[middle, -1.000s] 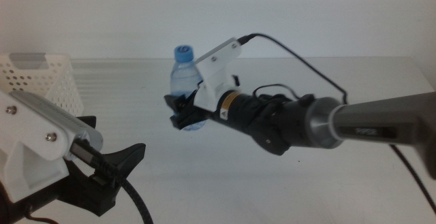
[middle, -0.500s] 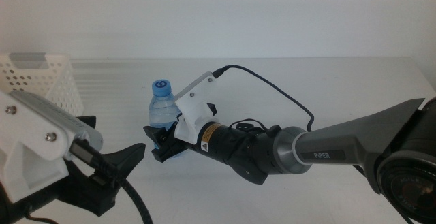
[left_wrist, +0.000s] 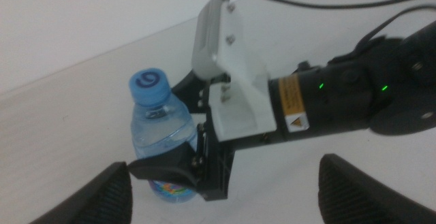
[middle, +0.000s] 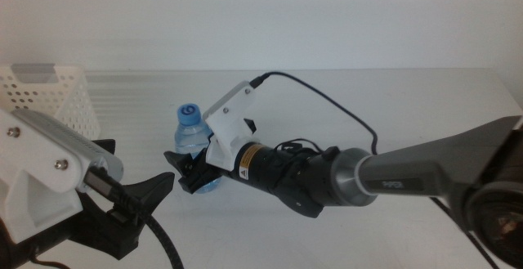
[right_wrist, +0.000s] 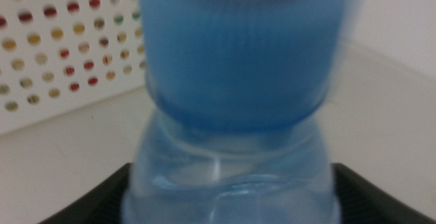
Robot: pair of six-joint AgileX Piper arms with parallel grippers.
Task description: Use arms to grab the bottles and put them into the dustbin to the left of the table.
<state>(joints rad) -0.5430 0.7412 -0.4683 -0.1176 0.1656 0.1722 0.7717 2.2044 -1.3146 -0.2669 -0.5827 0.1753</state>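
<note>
Right gripper (middle: 189, 173) clamps the small clear water bottle (middle: 194, 150) around its lower body, jaws closed on it from both sides; the left wrist view shows the bottle (left_wrist: 161, 142) upright with its blue cap (left_wrist: 149, 88) on top, colourful label just showing below the jaw. Bottle sits left of table centre in the middle view, near the front part of the table (middle: 392, 114); base looks at or just above the surface, hard to tell which. Since a second ago the right arm (middle: 343, 177) has carried the bottle leftward and lower, from mid-table to just ahead of the left gripper; over the last half second only a slight further shift left. White perforated dustbin (middle: 49, 97) stands at the far left edge, well apart from the bottle; its holed wall (right_wrist: 61, 47) fills the background behind the bottle in the right wrist view. Left gripper (middle: 135, 199) waits at the bottom left, jaws spread wide and empty, unmoved across frames.
</note>
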